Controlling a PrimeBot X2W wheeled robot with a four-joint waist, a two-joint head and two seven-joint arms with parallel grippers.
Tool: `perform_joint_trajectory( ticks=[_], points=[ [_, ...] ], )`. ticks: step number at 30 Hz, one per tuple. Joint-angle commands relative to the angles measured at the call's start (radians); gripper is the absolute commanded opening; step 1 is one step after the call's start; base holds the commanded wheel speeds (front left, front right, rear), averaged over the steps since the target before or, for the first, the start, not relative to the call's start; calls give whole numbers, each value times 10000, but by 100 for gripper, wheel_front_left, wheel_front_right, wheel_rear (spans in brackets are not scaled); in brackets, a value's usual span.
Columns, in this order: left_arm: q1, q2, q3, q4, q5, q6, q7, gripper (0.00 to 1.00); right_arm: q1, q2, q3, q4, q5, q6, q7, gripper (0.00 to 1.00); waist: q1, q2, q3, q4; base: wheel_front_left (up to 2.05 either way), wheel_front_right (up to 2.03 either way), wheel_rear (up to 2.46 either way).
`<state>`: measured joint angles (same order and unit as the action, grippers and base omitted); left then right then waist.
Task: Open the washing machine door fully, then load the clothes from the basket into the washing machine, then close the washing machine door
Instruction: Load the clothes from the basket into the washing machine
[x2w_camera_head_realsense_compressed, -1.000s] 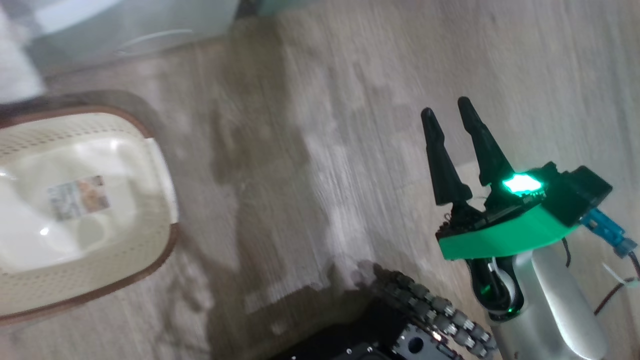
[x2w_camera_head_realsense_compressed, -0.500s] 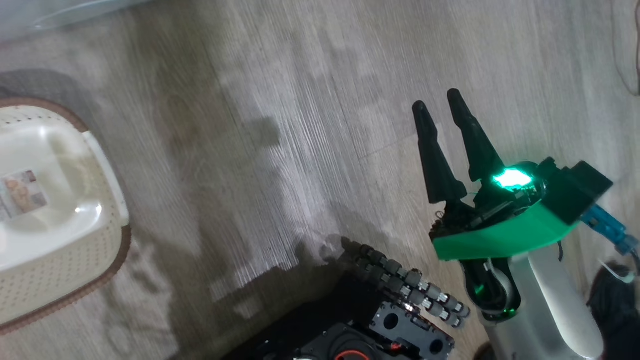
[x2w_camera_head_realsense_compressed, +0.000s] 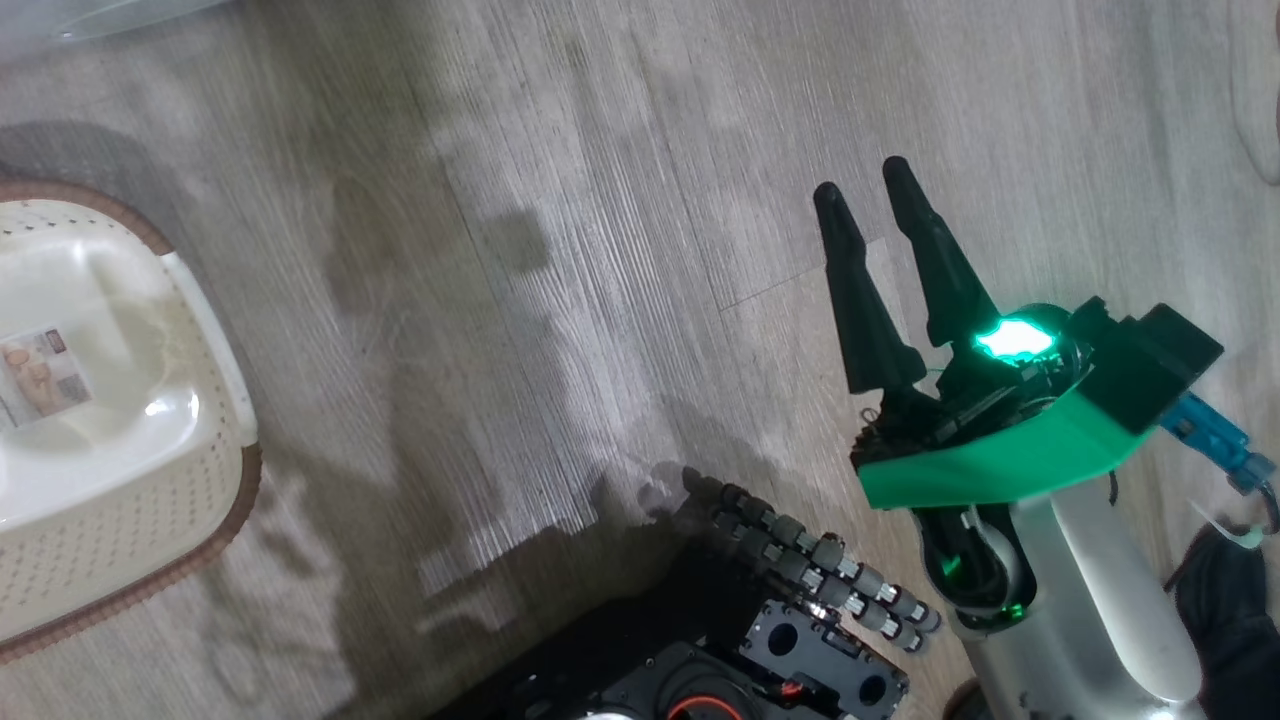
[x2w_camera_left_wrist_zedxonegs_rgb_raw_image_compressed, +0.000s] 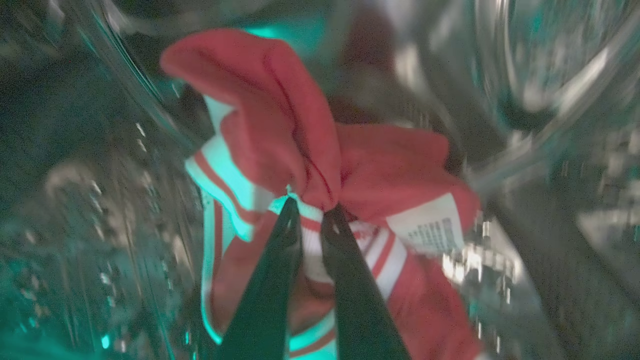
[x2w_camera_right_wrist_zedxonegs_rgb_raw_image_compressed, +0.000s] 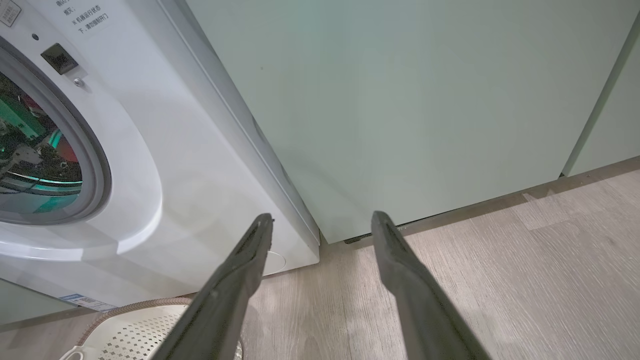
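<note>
My left gripper (x2w_camera_left_wrist_zedxonegs_rgb_raw_image_compressed: 310, 210) is shut on a bright red garment with white stripes and a white tag (x2w_camera_left_wrist_zedxonegs_rgb_raw_image_compressed: 280, 115), held inside the perforated steel drum (x2w_camera_left_wrist_zedxonegs_rgb_raw_image_compressed: 75, 225). The white washing machine (x2w_camera_right_wrist_zedxonegs_rgb_raw_image_compressed: 190, 165) stands at the left of the right wrist view, its grey gasket (x2w_camera_right_wrist_zedxonegs_rgb_raw_image_compressed: 100, 165) ringing the open mouth, with a bit of red (x2w_camera_right_wrist_zedxonegs_rgb_raw_image_compressed: 67, 150) inside. The cream basket (x2w_camera_head_realsense_compressed: 120, 560) sits on the floor at the head view's left, holding no clothes, its label sticker showing; its rim (x2w_camera_right_wrist_zedxonegs_rgb_raw_image_compressed: 135, 330) lies below the washer. My right gripper (x2w_camera_head_realsense_compressed: 862, 183) (x2w_camera_right_wrist_zedxonegs_rgb_raw_image_compressed: 322, 220) hangs open over bare floor. The washing machine door is out of view.
A pale green cabinet (x2w_camera_right_wrist_zedxonegs_rgb_raw_image_compressed: 400, 100) stands right of the washer. Grey wood floor (x2w_camera_head_realsense_compressed: 560, 250) lies between the basket and my right arm. My own dark base (x2w_camera_head_realsense_compressed: 760, 640) sits at the bottom of the head view, with a dark object (x2w_camera_head_realsense_compressed: 1225, 590) at the lower right.
The head camera has swung, so the basket has slid toward the picture's left edge and the washer's base has almost left the top. The right gripper stays open in about the same place.
</note>
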<state>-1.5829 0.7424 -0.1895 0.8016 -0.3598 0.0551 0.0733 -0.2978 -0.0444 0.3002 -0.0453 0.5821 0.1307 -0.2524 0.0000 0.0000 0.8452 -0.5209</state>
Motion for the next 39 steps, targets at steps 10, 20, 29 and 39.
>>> perform_joint_trajectory(
  ticks=[10,20,29,39],
  points=[
    [749,196,-294,174,-107,-342,227,100,341,-58,132,-178,29,0,-93,100,0,0,-311,229,0,0,0],
    [2560,-237,-207,-636,-485,-120,-942,100,554,-58,-136,-151,-290,0,-93,100,0,0,-949,802,0,0,0],
    [6473,-1337,440,-3857,-1323,904,-2773,100,768,-58,-766,-17,-1096,0,-93,100,0,0,-1911,1759,0,0,0],
    [10810,-2592,858,-8522,-1292,2367,-3296,100,915,-58,-1528,436,-1957,0,-93,100,0,0,-3057,2909,0,0,0]
  ],
)
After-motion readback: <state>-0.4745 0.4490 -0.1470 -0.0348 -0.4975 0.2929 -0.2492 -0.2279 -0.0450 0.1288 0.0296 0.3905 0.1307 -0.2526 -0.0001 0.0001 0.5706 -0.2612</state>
